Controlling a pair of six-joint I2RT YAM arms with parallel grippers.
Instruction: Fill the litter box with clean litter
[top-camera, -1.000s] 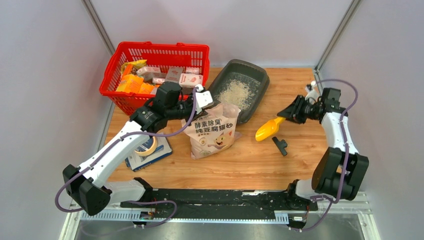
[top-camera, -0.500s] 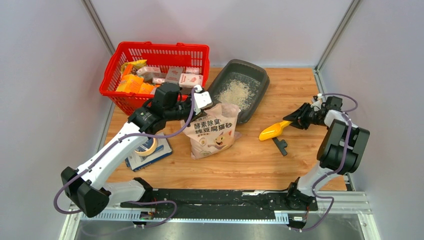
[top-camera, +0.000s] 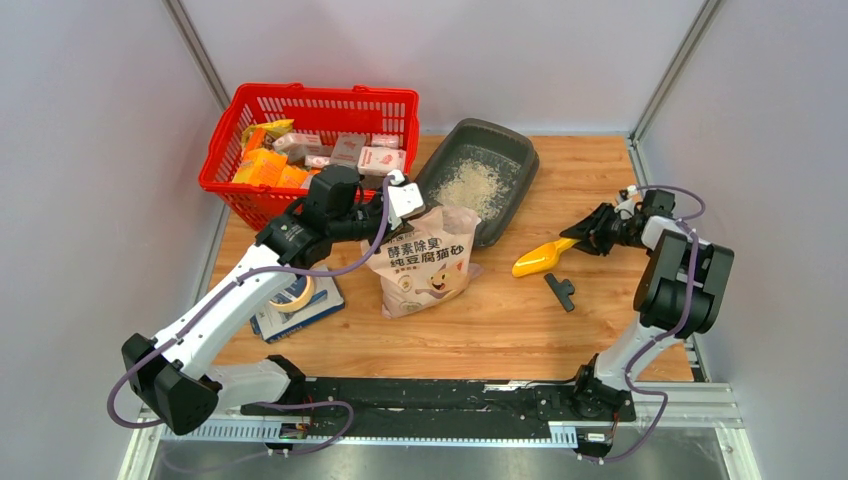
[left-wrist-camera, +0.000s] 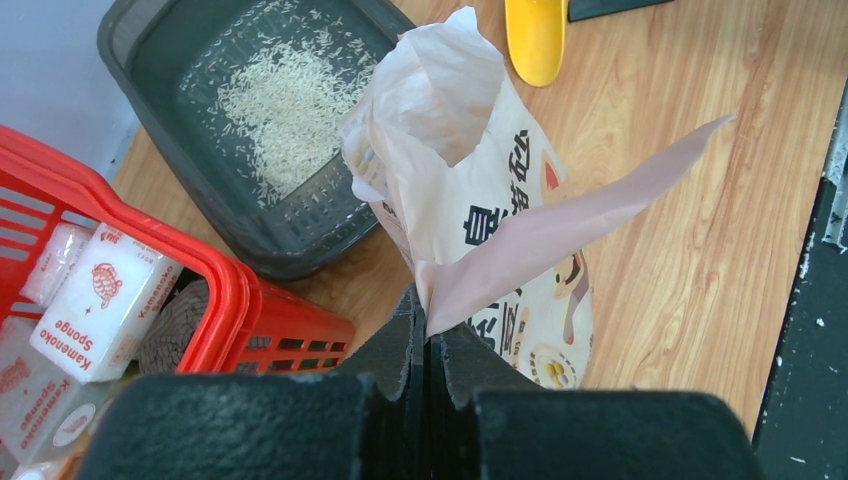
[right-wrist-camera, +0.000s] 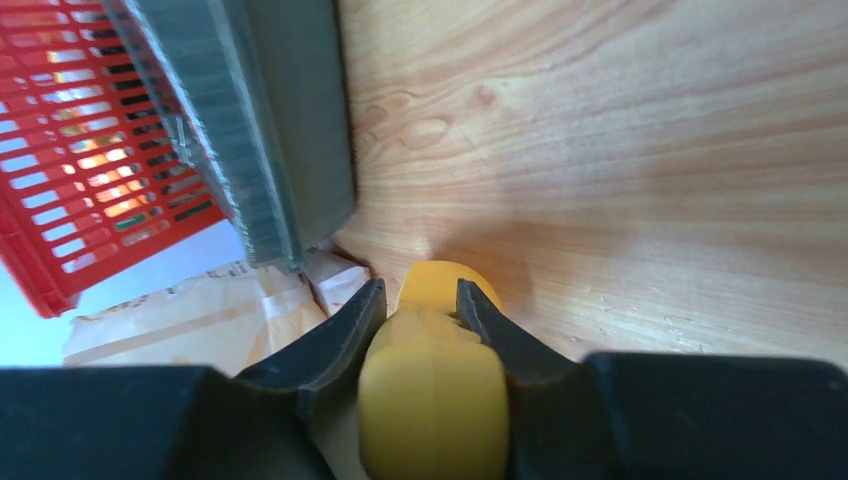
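Observation:
The dark grey litter box (top-camera: 528, 158) lies at the back centre with a thin patch of pale litter (top-camera: 473, 186) on its floor. The left wrist view also shows the litter box (left-wrist-camera: 190, 170) and the litter (left-wrist-camera: 290, 100). In front of it stands the pink-beige cat-print bag (top-camera: 425, 265), its top torn open. My left gripper (top-camera: 405, 200) is shut on the bag's upper corner flap (left-wrist-camera: 540, 240). My right gripper (top-camera: 592, 234) holds the handle of the yellow scoop (top-camera: 540, 258), which rests low on the table right of the bag. The scoop (right-wrist-camera: 435, 385) fills the right gripper (right-wrist-camera: 420, 295).
A red mesh basket (top-camera: 310, 97) full of packets stands left of the litter box, touching it. A tape roll on a booklet (top-camera: 297, 297) lies under my left arm. A small black piece (top-camera: 562, 290) lies near the scoop. Walls close in on three sides.
The right arm has folded, its elbow swinging up and toward the wall while the wrist dropped lower. The scoop stays held and shifted only slightly. The left arm and bag held still.

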